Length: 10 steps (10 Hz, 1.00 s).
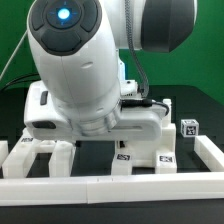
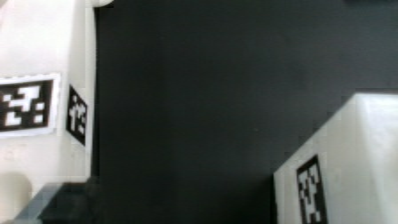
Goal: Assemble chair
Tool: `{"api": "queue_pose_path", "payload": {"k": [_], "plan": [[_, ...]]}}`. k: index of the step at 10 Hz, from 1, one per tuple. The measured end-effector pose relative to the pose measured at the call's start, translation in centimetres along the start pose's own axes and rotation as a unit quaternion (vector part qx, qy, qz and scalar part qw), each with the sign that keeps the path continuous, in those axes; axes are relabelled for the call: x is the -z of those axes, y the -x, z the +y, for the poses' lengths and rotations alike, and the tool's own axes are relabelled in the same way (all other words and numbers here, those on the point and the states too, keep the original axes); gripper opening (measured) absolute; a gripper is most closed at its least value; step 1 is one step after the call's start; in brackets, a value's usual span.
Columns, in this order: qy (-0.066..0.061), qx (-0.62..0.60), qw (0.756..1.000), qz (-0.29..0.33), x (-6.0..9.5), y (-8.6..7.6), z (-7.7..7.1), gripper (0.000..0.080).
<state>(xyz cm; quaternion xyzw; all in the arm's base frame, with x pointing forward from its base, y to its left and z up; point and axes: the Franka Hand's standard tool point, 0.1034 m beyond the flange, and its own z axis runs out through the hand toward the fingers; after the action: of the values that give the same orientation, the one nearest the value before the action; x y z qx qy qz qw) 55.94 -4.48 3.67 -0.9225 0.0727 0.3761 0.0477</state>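
The gripper [image 1: 128, 140] was spread wide, nothing held, low over the black table [image 2: 196, 100]; in the wrist view one tagged chair part [image 2: 36, 60] and a second chair part [image 2: 356, 150] were shown flanking bare table, well apart; neither was judged centred between the jaws.

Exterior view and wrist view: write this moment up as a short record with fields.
surface: black table
arm: white robot arm, filling the exterior view's middle and hiding much behind it
chair parts: white tagged pieces lying on the table; small tagged block at the exterior view's right
rim wall: low white wall along the near edge
wrist view: one tagged white part and a second tagged part, bare table between them
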Motion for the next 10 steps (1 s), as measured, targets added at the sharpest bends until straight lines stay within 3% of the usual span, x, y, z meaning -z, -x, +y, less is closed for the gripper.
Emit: {"api": "queue_pose_path", "payload": {"k": [4, 6, 7, 9, 10], "plan": [[-0.007, -0.002, 0.999, 0.051, 4.0, -1.3, 1.3, 0.0649], [-0.003, 0.015, 0.991, 0.133, 7.1, -2.6, 1.5, 0.0649], [0.0, 0.033, 0.978, 0.204, 9.3, -2.1, 1.7, 0.0649], [-0.002, 0.045, 0.958, 0.283, 9.6, 1.0, 3.7, 0.0649], [-0.001, 0.043, 0.95, 0.308, 8.9, 2.4, 5.0, 0.0649]]}}
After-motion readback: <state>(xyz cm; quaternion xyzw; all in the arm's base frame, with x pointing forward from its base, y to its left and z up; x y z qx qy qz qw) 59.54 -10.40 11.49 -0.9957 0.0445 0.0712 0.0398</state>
